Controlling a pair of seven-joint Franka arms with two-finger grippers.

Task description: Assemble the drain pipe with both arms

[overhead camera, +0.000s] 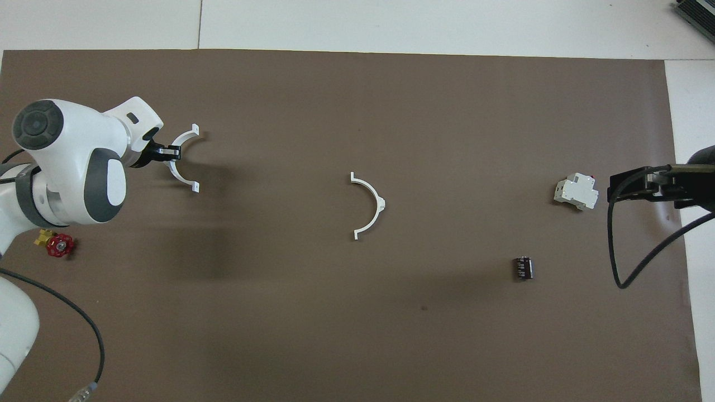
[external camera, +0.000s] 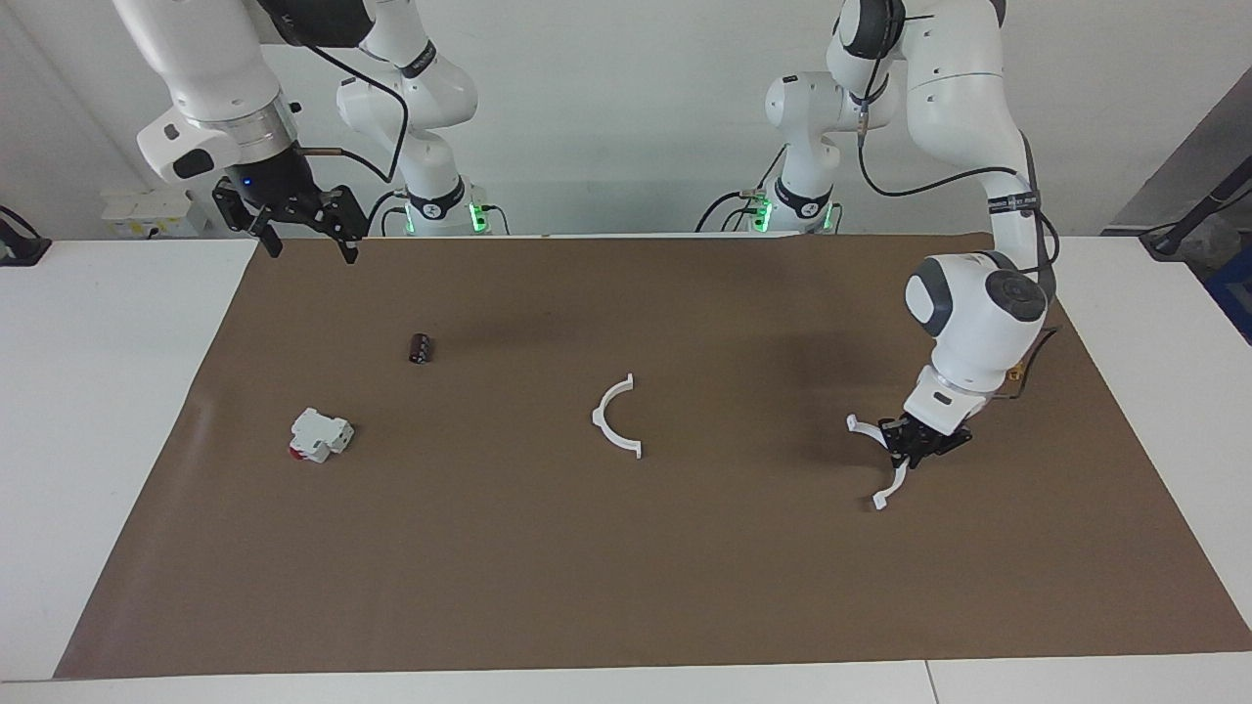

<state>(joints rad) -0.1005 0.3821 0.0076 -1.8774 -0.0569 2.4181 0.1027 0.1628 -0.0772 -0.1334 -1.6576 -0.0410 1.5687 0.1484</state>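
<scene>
The drain pipe lies in two separate white arcs. One arc lies flat near the middle of the brown mat. My left gripper is shut on the middle of the other arc, low over the mat toward the left arm's end. I cannot tell whether that arc touches the mat. My right gripper is open and empty. It waits high over the mat toward the right arm's end.
A blocky white part with a red end and a small dark cylinder lie toward the right arm's end. A small red valve wheel lies by the left arm.
</scene>
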